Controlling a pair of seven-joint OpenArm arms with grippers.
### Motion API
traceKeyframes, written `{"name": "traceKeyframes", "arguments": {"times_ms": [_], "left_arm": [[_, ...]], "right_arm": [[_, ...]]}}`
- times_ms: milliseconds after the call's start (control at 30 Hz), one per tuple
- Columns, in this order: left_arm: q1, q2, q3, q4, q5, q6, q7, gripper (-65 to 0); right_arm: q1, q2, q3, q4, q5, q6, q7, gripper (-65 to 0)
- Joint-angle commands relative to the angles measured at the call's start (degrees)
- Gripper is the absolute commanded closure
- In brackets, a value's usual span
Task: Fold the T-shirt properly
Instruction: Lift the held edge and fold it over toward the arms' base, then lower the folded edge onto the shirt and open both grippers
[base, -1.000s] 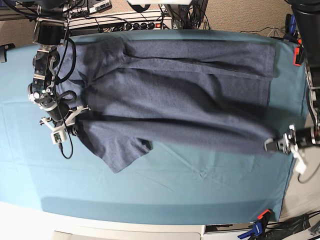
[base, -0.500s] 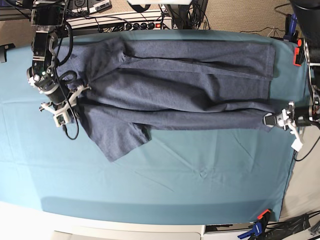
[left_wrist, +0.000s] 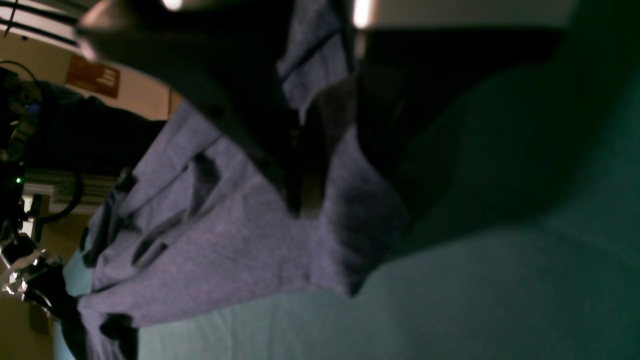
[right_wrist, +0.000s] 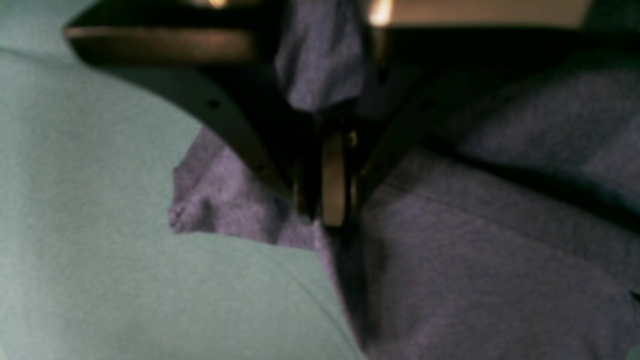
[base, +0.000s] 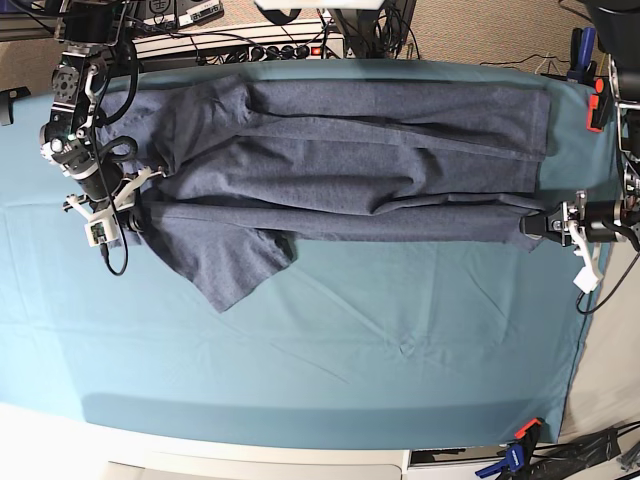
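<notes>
Lower long edge of T-shirt (base: 340, 170) carried farther up across the worktop (base: 300, 370). Both fingers, left (base: 540, 224) and right (base: 128, 205), still pinched shut on cloth. Lengthwise fold nearing completion.

A robotics lab, by the look of it — the worktop (base: 300, 390) wears a teal cloth (base: 400, 340) held by clamps (base: 520, 445) at its edge, two robot arms (base: 80, 110) reach in from the sides, and a power strip (base: 270, 50) with tangled cables (base: 390, 25) sits behind.
</notes>
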Motion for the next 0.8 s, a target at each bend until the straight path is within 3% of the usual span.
{"name": "traceKeyframes", "arguments": {"times_ms": [0,233,533,767], "left_arm": [[-1.4,-1.6,-0.3,1.1,-1.3,-0.3,-0.4,0.0],[-1.4,-1.6,-0.9,2.1,-1.3,-0.3,-0.3,0.0],[-0.5,-2.4,-9.3,2.4,-1.3,-0.3,0.2,0.0],[6.2,-2.6,-9.3,10.8,-1.3,-0.3,0.2,0.0]], "right_arm": [[0.7,1.2,0.8,1.1,0.5,-0.5,1.0,0.0],[0.7,1.3,0.8,1.1,0.5,1.0,1.1,0.0],[0.7,1.3,0.8,1.1,0.6,1.0,1.1,0.0],[0.7,1.3,0.8,1.1,2.0,1.9,0.7,0.0]]}}
